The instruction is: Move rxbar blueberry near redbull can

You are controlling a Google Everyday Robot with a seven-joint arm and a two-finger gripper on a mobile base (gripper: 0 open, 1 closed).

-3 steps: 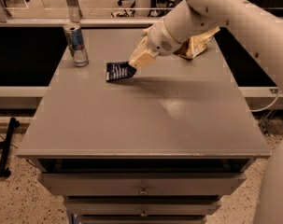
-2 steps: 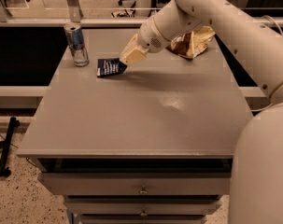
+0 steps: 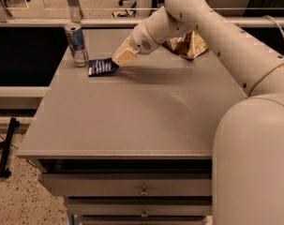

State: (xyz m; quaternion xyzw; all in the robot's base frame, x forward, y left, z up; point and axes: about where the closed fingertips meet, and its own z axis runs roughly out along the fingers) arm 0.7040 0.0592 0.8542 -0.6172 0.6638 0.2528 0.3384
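Note:
The rxbar blueberry (image 3: 101, 67), a flat dark navy bar with pale text, is at the table's back left, just right of the redbull can (image 3: 77, 45). The can stands upright near the back left corner, silver and blue with a shiny rim. My gripper (image 3: 117, 62) reaches in from the right and is shut on the bar's right end. The bar is low over or on the tabletop, a small gap from the can.
A crinkled brown-and-cream chip bag (image 3: 186, 46) lies at the back of the grey table (image 3: 132, 121), behind my arm (image 3: 198, 18). Drawers sit below the table's front edge. A railing runs behind the table.
My gripper has carried the bar leftward across the back of the table, from near the middle to just beside the can.

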